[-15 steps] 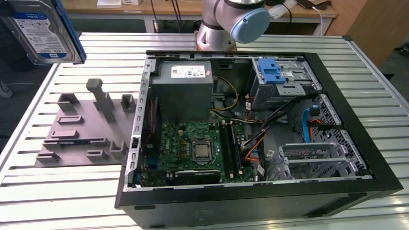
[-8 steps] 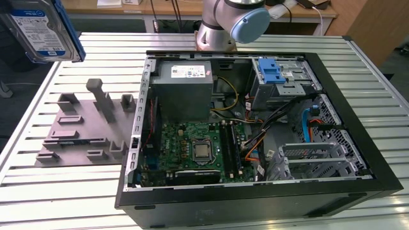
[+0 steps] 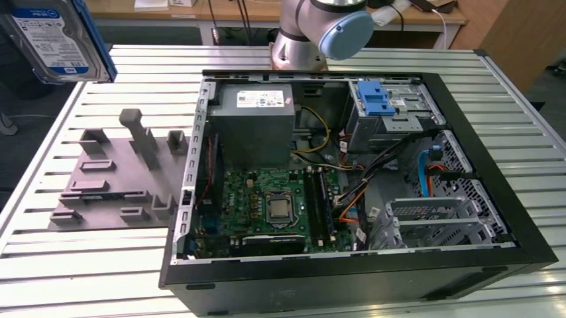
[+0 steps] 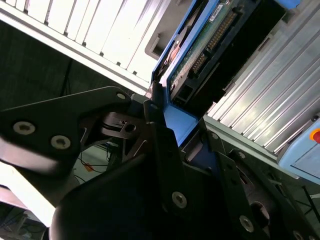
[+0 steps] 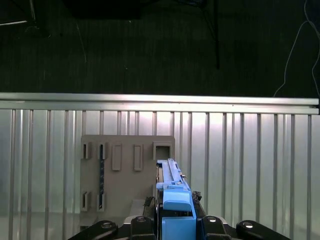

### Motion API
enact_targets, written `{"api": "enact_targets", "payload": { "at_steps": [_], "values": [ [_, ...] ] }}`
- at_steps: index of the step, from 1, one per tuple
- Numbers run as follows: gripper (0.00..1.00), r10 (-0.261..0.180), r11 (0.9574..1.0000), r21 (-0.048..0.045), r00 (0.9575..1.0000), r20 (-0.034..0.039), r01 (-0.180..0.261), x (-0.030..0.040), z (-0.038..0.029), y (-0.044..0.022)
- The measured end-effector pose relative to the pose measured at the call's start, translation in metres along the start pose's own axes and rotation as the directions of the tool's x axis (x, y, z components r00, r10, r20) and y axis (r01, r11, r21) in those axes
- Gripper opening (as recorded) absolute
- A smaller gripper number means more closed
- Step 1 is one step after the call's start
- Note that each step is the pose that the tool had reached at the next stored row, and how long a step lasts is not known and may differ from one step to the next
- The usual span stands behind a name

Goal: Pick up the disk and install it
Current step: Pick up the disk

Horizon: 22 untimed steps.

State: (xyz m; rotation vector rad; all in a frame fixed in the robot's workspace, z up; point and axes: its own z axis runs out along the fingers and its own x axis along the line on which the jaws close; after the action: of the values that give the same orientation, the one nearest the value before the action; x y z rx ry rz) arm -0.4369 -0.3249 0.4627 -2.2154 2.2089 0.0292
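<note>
Fingers (image 5: 151, 212) clamp disk (image 5: 175, 200) edge-on, w/ grey fixture plate (image 5: 125, 175) on slatted table (image 5: 250, 150) beyond.

Overhead light keeps the exterior view bright; the ribbed surface (image 3: 79, 265) gleams (pale streaks along its slats), while the computer case (image 3: 354, 291) holds shadow inside. The disk (image 3: 53, 40), upper left of that frame, looks a little soft. In the second wrist view the slats blow out white and the end effector (image 4: 177, 117) is dark but sharp.
</note>
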Motion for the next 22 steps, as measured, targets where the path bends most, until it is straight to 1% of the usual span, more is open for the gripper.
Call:
{"api": "enact_targets", "payload": {
  "at_steps": [22],
  "values": [
    [0.36, 0.0, 1.0, 0.0006, 1.0, 0.0, 0.0, -0.0008, -0.0189, 0.0002]
  ]
}}
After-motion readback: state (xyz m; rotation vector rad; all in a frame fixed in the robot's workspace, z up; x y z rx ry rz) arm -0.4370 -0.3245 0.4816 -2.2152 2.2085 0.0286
